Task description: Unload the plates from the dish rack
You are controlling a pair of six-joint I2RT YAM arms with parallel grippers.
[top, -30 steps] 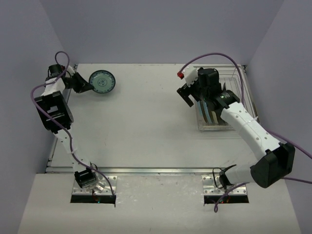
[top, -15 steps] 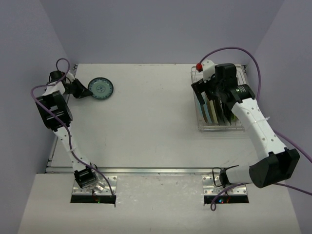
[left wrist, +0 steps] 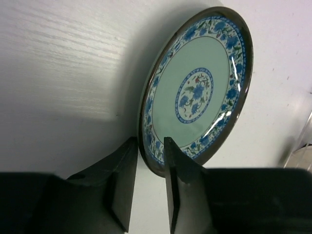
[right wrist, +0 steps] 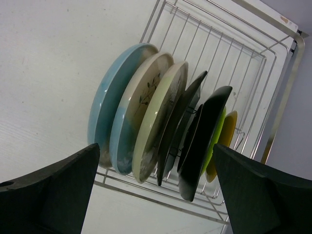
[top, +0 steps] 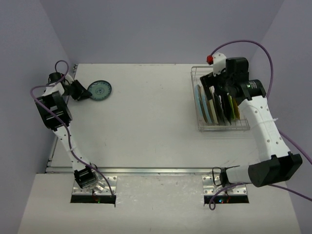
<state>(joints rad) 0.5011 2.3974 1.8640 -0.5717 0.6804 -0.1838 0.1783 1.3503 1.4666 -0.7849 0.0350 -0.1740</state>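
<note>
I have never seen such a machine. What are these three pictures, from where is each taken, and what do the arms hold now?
This is a robot: a left arm and a right arm on a white table, each ending in a two-finger gripper. The wide picture looks down from above; the other two come from cameras on the wrists. The left gripper has its fingers either side of the rim of a blue-flowered plate at the table's far left corner; whether it grips is unclear. The right gripper is wide open, holding nothing, above a wire rack where several plates stand on edge.
</note>
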